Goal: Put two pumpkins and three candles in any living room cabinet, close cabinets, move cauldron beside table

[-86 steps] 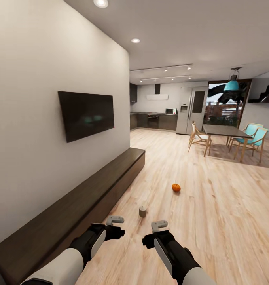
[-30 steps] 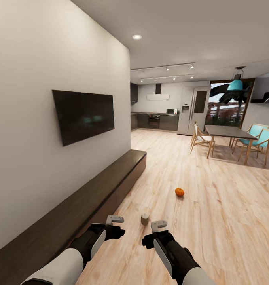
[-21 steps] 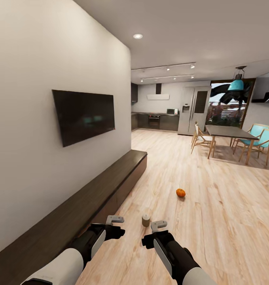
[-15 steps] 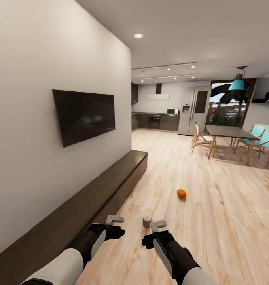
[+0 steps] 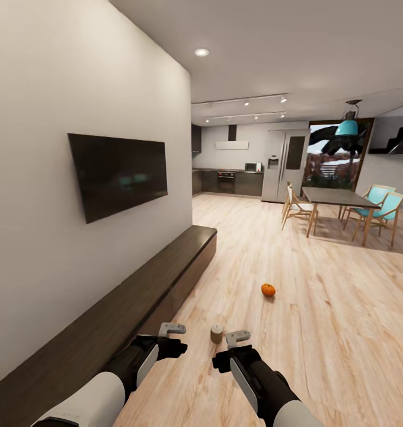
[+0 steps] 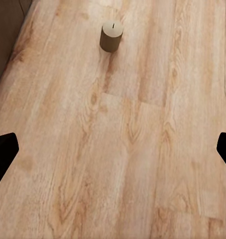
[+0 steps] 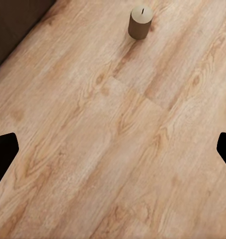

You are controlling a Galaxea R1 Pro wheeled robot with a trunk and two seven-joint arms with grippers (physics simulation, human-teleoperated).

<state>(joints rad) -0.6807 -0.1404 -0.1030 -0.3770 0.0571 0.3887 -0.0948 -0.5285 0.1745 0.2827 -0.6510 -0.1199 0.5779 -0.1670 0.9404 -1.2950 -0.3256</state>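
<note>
A short tan candle (image 5: pixel 216 333) stands on the plank floor just ahead of my two grippers; it also shows in the left wrist view as candle (image 6: pixel 112 37) and in the right wrist view as candle (image 7: pixel 140 22). Farther off lies a small orange pumpkin (image 5: pixel 268 290). The long dark brown cabinet (image 5: pixel 124 314) runs along the left wall, its fronts closed. My left gripper (image 5: pixel 172 328) and right gripper (image 5: pixel 238 337) hover above the floor, both open and empty, fingertips wide apart in the wrist views.
A black TV (image 5: pixel 120 174) hangs on the white wall above the cabinet. Beyond are a dining table (image 5: pixel 338 198) with wood and teal chairs, a grey kitchen with a fridge (image 5: pixel 284 166), and a teal pendant lamp (image 5: pixel 347 127).
The whole view has shifted as the robot rolled forward and turned a little; candle and pumpkin sit slightly nearer. Both arms hold the same pose.
</note>
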